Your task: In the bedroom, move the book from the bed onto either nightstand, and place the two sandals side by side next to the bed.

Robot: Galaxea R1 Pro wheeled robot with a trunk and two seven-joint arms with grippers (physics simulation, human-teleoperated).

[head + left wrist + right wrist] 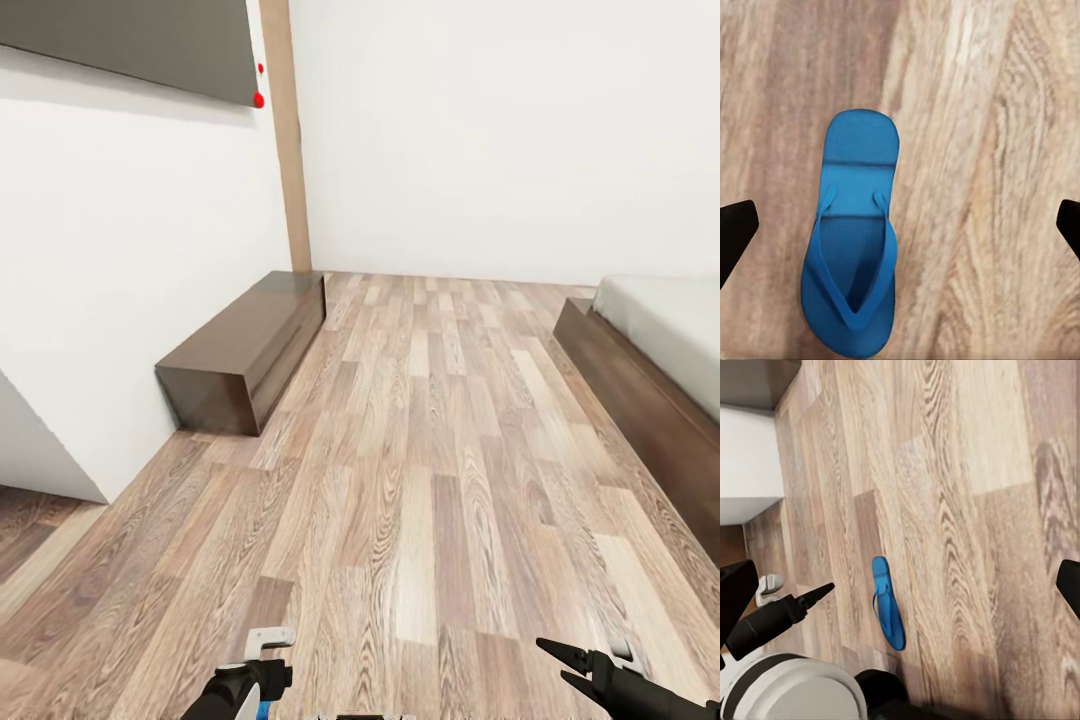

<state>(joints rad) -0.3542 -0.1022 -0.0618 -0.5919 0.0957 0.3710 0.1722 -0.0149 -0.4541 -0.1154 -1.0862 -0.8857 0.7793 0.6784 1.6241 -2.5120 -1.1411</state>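
Both claws hang low over the wood-plank floor (430, 480): the left gripper (900, 221) is spread wide, its black fingertips (735, 229) apart on either side of a blue sandal (855, 247) lying flat on the planks beneath it, untouched, and the right gripper (560, 665) also stands released, holding nothing. From the right wrist view that same sandal (887, 604) lies beside the robot's base, while ahead the bed (655, 360) runs along the right and a long low dark cabinet (250, 345) sits against the white wall

White walls (480, 130), wood-plank floor (430, 480), long dark cabinet (245, 350).
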